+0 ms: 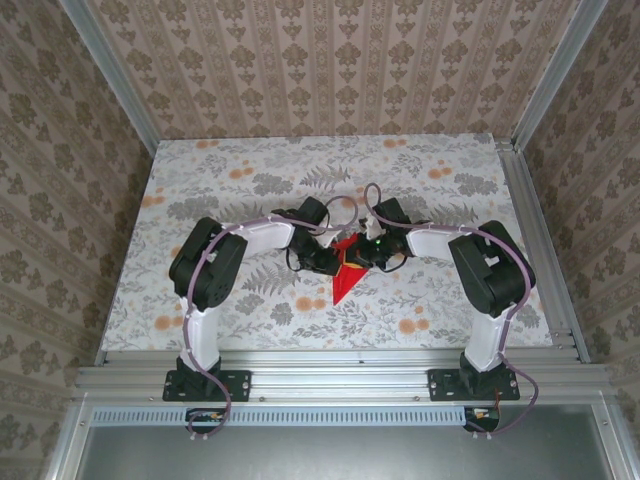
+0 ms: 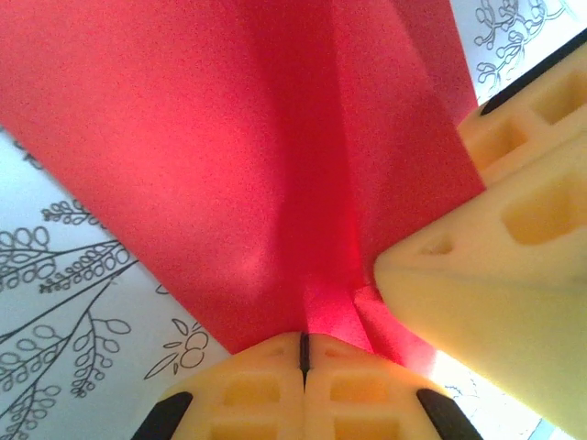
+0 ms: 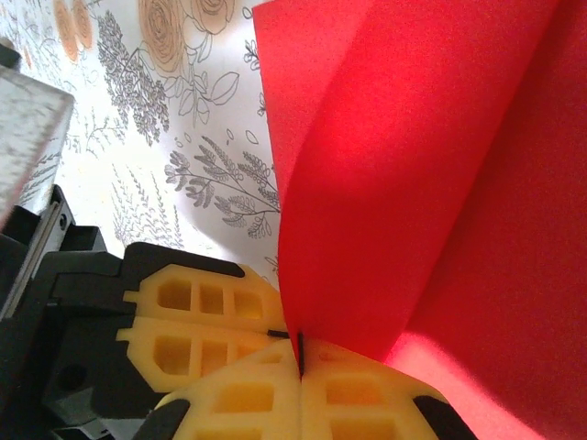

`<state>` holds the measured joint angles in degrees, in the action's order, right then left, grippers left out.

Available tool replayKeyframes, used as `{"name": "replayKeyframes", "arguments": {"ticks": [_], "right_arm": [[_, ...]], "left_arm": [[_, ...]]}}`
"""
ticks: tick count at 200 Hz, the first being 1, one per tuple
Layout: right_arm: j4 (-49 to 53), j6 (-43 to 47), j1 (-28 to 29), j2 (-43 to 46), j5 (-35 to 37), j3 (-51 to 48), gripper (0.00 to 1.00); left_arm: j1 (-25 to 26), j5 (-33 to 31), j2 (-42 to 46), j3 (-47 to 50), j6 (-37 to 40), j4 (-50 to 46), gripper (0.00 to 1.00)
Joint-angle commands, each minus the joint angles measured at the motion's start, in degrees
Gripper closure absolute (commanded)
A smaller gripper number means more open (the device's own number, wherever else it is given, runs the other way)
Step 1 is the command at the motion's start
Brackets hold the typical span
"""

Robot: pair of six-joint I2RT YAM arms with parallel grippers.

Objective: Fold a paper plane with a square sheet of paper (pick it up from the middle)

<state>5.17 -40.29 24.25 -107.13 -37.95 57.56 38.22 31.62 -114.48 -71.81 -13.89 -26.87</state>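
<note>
Plane (image 1: 343,278) sits at the middle of the table (image 1: 250,170), caught between my two grippers. From above it is a narrow red dart. Its tip points to 6 o'clock, a touch toward 7, at my bases. Its wide end lies at 12 o'clock, up among my fingers, which show as a small patch of yellow. My left gripper (image 1: 322,256) reaches it from 9 o'clock and my right gripper (image 1: 372,252) from 3 o'clock. My arms bend in toward each other and meet over that wide end. Whether the tip rests on the table or hangs just above it, I cannot tell.

In my left wrist view, my left fingers (image 2: 257,390) are at 6 o'clock, pressed together with only a thin dark seam between them. They are clamped on a red edge. The sheet rises from them toward 12 o'clock, with a deep crease running up its middle and a flap on either side. My right fingers (image 2: 495,266) push in from 3 o'clock, touching the red just beside my own grip. Flowered table shows at 8 o'clock.

In my right wrist view, my right fingers (image 3: 257,394) are likewise squeezed tight at 6 o'clock, nipping the paper where two red layers come together. The layers fan up and out toward 12 and 3 o'clock. My left fingers (image 3: 197,316) lie at 8 o'clock, touching mine. Table pattern fills the upper left, toward 10 o'clock.
</note>
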Motion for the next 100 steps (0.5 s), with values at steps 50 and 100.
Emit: {"name": "replayKeyframes", "arguments": {"ticks": [50,100], "right_arm": [[3.80,2.34,0.95,-1.72,0.20,2.18,0.92],[2.43,1.03,1.00,-2.63,0.34,2.69,0.92]], "left_arm": [[-1.92,-1.67,0.23,3.79,-1.71,1.23,1.00],[-2.09,0.11,1.01,5.00,-2.02,3.14,1.00]]}}
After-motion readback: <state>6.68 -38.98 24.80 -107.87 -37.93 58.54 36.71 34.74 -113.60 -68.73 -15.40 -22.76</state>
